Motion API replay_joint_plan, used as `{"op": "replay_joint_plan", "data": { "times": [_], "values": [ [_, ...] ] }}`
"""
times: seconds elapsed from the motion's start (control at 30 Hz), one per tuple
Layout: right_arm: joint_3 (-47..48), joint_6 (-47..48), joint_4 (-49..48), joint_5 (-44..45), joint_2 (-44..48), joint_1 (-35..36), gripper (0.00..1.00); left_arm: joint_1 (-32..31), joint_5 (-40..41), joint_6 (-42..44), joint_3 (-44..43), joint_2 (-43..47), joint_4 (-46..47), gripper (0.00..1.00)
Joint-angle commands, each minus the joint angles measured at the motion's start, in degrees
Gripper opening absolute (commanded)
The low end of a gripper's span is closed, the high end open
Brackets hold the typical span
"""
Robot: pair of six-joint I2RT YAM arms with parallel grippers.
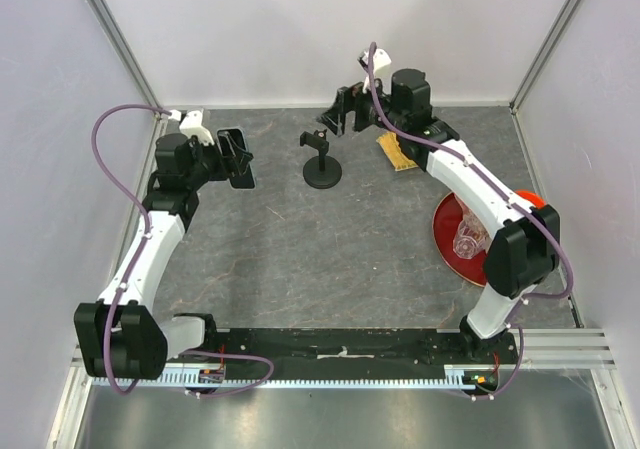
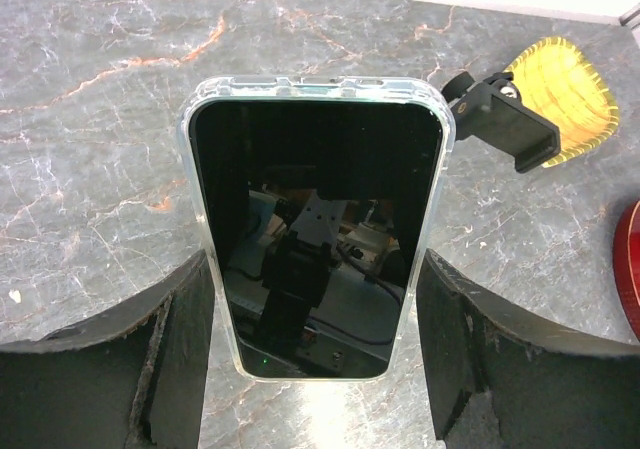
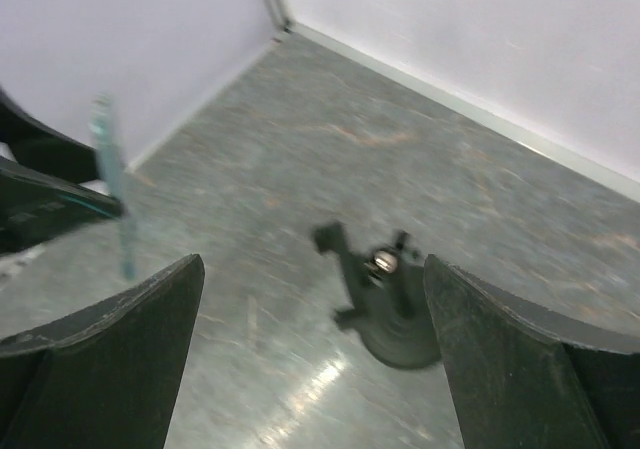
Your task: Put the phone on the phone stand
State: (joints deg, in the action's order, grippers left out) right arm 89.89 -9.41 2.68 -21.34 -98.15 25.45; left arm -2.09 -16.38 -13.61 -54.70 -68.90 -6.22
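One phone (image 2: 315, 239) | clamped in left gripper (image 1: 234, 154); right gripper (image 3: 312, 267) wide, empty

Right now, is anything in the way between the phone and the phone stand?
Nothing visible. Only table surface lies between the phone in the left gripper and the phone stand. The open right gripper hovers beyond the stand.

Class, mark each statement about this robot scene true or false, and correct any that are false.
1. The phone sits between the left fingers. True.
2. The phone rests on the phone stand. False: the stand's cradle is empty, and the phone is in the left fingers.
3. The right fingers are open and hold nothing. True.
4. The phone stand stands on the red plate. False: it stands on the table, apart from the red plate.
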Motion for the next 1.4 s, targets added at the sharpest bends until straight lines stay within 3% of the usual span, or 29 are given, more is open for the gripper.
{"op": "replay_joint_plan", "data": {
  "times": [0.0, 0.1, 0.23, 0.47, 0.83, 1.13, 1.37],
  "values": [
    [8.5, -8.7, -0.4, -8.3, -2.6, 4.5, 0.97, -0.5, -2.2, 1.6, 0.6, 4.2, 9.3, 0.02],
    [14.9, -9.0, 4.0, -9.2, -6.7, 8.2, 0.95, -0.5, -2.4, 1.5, -0.2, 4.4, 9.2, 0.02],
    [19.1, -9.0, 5.5, -3.3, -12.1, 12.5, 0.9, -0.5, -2.8, 1.0, 0.5, 5.8, 9.7, 0.02],
    [18.0, -12.7, -1.9, 4.4, -14.4, 17.6, 0.82, -0.5, -5.5, -1.0, 0.6, 4.8, 10.6, 0.02],
    [16.1, -16.4, -5.6, 9.1, -14.2, 18.1, 0.68, -1.6, -7.2, -1.4, 0.8, 3.4, 10.9, 0.02],
    [18.5, -17.0, -4.4, 7.1, -16.5, 18.9, 0.61, -2.9, -7.8, -0.5, 0.4, 2.6, 10.5, 0.02],
    [21.8, -18.4, -3.7, 6.1, -20.1, 20.0, 0.44, -3.8, -7.2, 0.6, 0.1, 3.1, 9.9, 0.02]
  ]
}}
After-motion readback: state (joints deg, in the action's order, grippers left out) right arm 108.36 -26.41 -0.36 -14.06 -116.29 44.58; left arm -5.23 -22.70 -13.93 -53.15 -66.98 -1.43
